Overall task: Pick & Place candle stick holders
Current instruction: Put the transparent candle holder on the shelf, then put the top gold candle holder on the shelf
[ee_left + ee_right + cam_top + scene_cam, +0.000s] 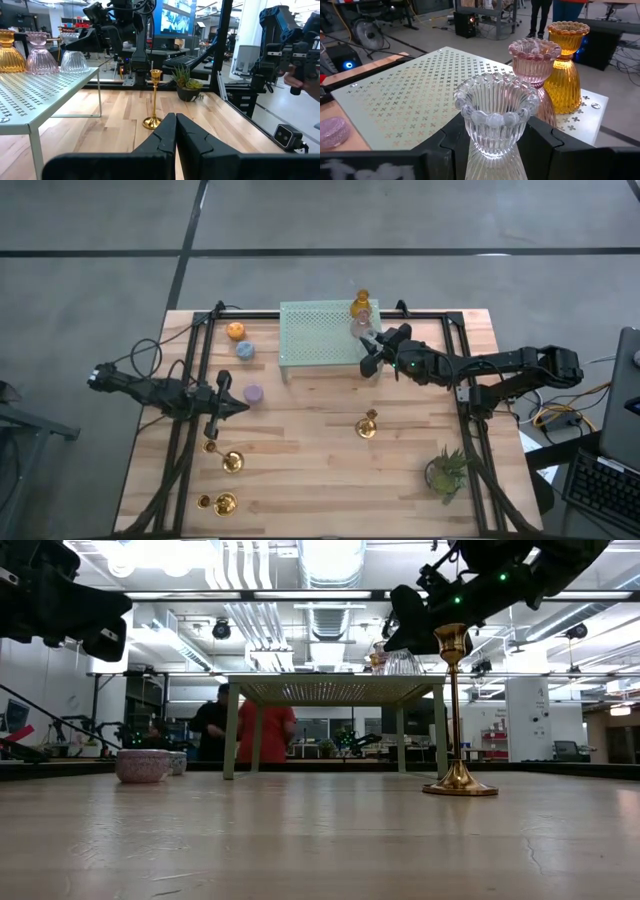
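A clear ribbed glass holder [495, 117] stands on the pale green mesh rack [320, 332], beside a pink holder [532, 60] and an amber one [567, 65]. My right gripper [371, 350] is at the rack's right end, shut on the clear holder. My left gripper [238, 408] is shut and empty above the table's left side, near a purple cup [254, 393]. Orange [236, 331] and blue [245, 350] cups sit left of the rack. Three gold stemmed holders stand upright on their round bases: one [368, 425] at centre right and two [230, 462] [222, 503] near the left front. My right gripper holds the clear holder by its narrow waist [492, 150], below the beaded rim, one finger [451, 142] on each side. The fingers come about level from the table's right side. The holder is upright; its base seems to rest on the rack's top [74, 70].
A small green potted plant [446, 472] stands at the near right. The arms' black frames run along the table's left and right sides. Bare wood lies in the middle, in front of the rack. People stand in the room beyond the table.
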